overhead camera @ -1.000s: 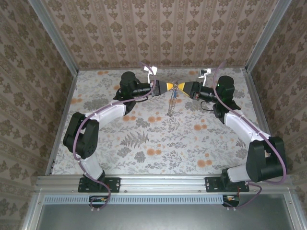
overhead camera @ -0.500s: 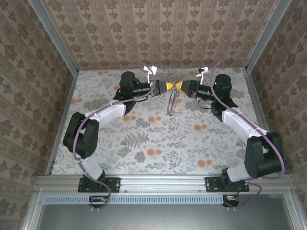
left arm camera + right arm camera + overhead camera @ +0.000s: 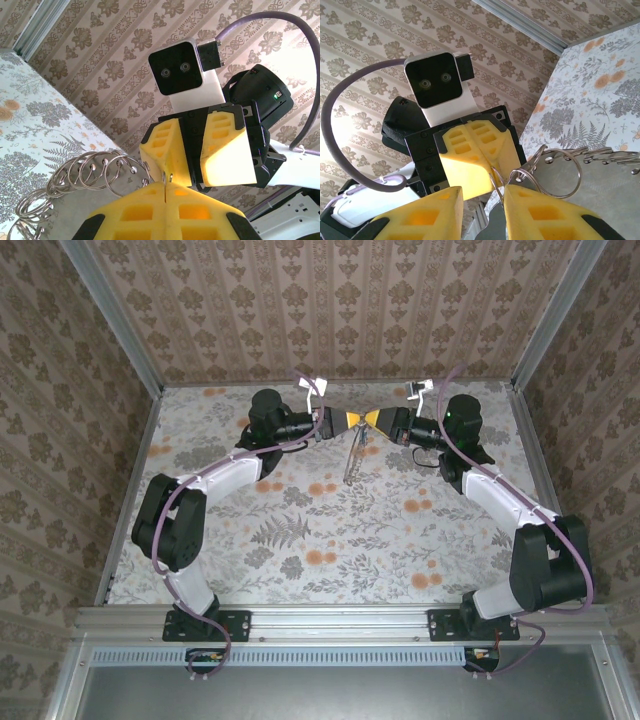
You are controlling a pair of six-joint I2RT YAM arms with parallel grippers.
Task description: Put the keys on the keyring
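While left gripper (image 3: 165, 192) pinches keyring (image 3: 95, 172) | right gripper (image 3: 484, 197) narrowly parted around it

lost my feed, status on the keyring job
left tool shut on keyring. right tool open, tip to tip with left, ring wire between its fingers. nothing blocking.

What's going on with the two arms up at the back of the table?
The two arms meet fingertip to fingertip above the far part of the table. The left gripper is shut on a thin wire of the keyring, whose chain of rings dangles below. The right gripper faces it, jaws slightly parted around one ring. I cannot make out the key, so whether it is on the ring is unclear.
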